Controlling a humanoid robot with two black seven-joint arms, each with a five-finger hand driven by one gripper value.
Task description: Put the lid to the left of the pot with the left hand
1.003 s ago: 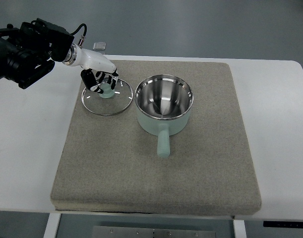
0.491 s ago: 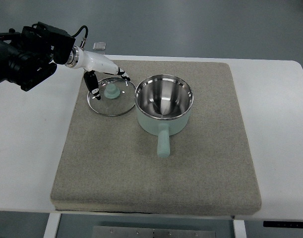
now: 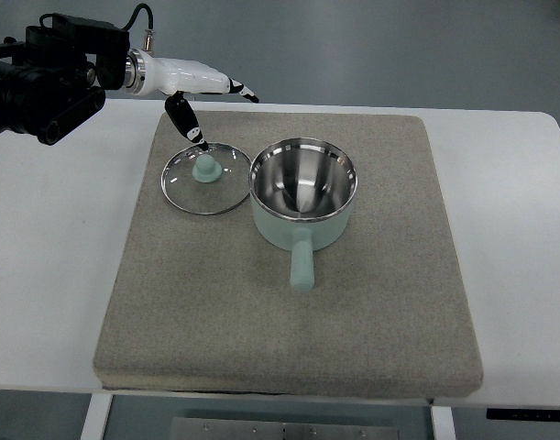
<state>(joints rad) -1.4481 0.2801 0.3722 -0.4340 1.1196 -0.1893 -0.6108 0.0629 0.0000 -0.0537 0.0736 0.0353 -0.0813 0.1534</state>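
Top view first: where's the lid (image 3: 206, 178)?

— Flat on the mat (image 3: 289, 302), just left of the pot (image 3: 303, 194), rim all but touching the pot's, green knob up. The pot's handle points toward the near edge.

— And the left hand (image 3: 206, 96)?

— Above the lid's far edge, fingers spread, holding nothing. One dark finger (image 3: 187, 121) hangs down toward the knob but looks clear of it.

— So which step is this?

— I'd judge release is done and this is the retreat. The placing looks complete.

— What does the next move call for?

— Lifting away up and to the left without clipping the knob; a nudge could slide the glass into the pot.

— The right arm?

— Not showing. Only white bench (image 3: 60, 266) around the mat.
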